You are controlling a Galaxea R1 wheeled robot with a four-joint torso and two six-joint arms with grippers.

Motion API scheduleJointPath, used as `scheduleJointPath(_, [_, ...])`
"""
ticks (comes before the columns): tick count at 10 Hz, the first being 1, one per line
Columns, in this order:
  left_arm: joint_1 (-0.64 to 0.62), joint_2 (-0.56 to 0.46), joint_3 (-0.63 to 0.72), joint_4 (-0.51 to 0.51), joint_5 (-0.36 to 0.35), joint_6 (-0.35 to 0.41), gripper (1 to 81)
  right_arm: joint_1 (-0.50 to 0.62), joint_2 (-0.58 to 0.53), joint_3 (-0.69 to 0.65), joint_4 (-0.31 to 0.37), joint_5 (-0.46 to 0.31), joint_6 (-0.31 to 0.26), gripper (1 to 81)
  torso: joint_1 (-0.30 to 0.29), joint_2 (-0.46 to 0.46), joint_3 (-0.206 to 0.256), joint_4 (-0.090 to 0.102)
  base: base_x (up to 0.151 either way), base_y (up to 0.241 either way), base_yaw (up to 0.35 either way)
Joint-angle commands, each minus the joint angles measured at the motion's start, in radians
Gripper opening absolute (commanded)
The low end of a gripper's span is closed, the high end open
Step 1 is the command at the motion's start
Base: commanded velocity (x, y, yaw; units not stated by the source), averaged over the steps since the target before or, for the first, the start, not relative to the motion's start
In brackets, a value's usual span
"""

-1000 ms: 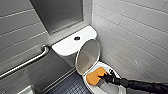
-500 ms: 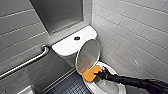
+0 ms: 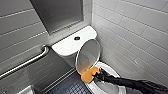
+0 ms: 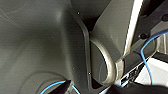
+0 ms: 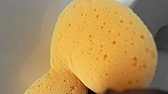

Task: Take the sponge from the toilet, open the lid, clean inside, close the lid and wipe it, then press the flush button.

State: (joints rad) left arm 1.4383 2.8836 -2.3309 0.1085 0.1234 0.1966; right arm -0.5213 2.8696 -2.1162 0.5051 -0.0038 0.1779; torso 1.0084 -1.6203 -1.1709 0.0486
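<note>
A: Reaching low across the white ceramic toilet, how is the right gripper seen?
B: Closed on the small orange porous sponge, which is held at the lower edge of the raised glossy white oval lid.

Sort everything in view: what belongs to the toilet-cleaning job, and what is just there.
Job:
- sponge, held in the right pincer
- lid, raised
- toilet
- flush button

Just there:
- grab bar
- niche
- wall tiles
- floor
</note>
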Motion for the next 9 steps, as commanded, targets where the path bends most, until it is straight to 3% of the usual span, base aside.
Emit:
scheduleJointPath(1, [0.031,-0.001,0.015,-0.003,0.090,0.003,81.1,0.034,-0.028,0.073,-0.007,-0.087,0.003,1.0,0.000,0.000,0.000,0.000,0.000,0.000,0.000])
scheduleJointPath(9, [0.027,0.004,0.015,0.002,0.088,0.007,81.1,-0.136,-0.394,0.518,-0.019,0.042,-0.003,1.0,0.000,0.000,0.000,0.000,0.000,0.000,0.000])
